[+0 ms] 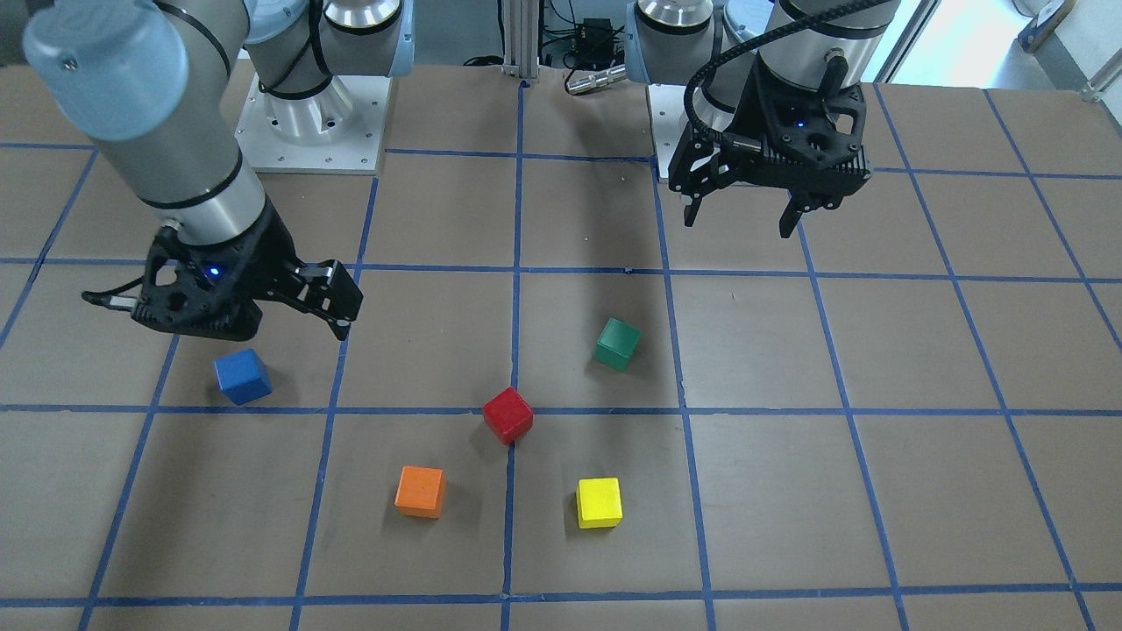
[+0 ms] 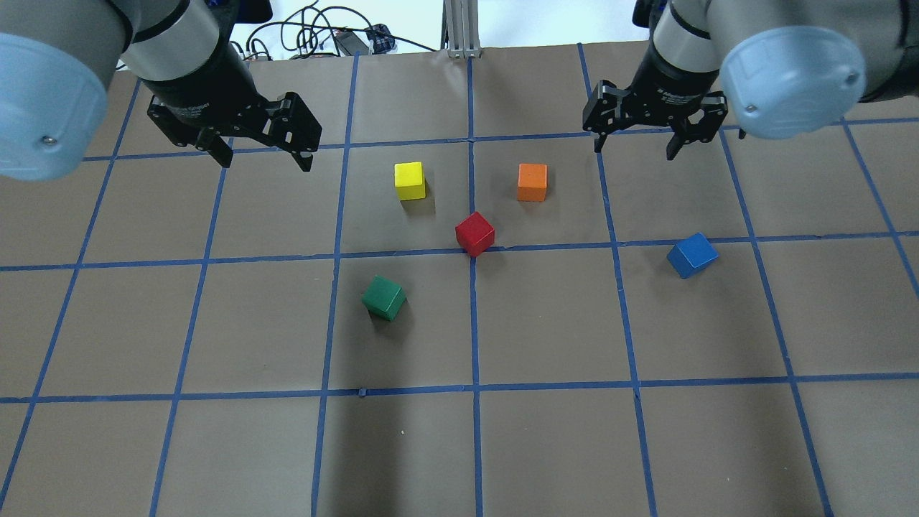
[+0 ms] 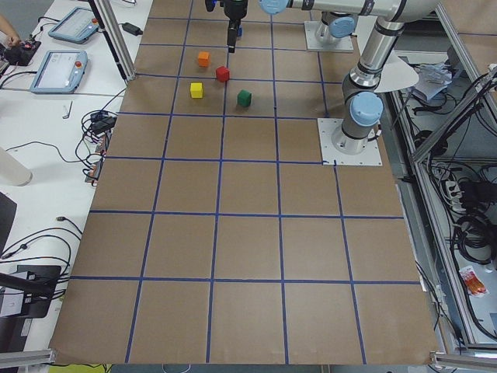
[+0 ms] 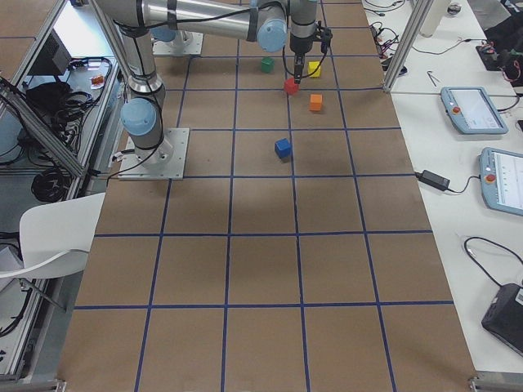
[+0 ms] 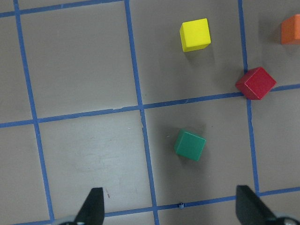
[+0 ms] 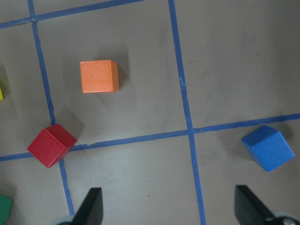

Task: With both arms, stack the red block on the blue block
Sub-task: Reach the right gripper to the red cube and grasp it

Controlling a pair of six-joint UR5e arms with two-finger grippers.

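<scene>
The red block (image 2: 474, 233) sits on a blue tape crossing near the table's middle; it also shows in the left wrist view (image 5: 255, 83) and the right wrist view (image 6: 51, 145). The blue block (image 2: 692, 255) lies alone on the right side of the overhead view and shows in the right wrist view (image 6: 268, 147). My left gripper (image 2: 262, 147) is open and empty, hovering far left of the red block. My right gripper (image 2: 635, 140) is open and empty, hovering left of the blue block (image 1: 243, 375) and not touching it.
A green block (image 2: 384, 297) lies left and near of the red one. A yellow block (image 2: 410, 180) and an orange block (image 2: 532, 182) lie just beyond it. The brown table (image 2: 546, 445) carries a blue tape grid. The arm bases (image 1: 311, 123) stand on the robot's side.
</scene>
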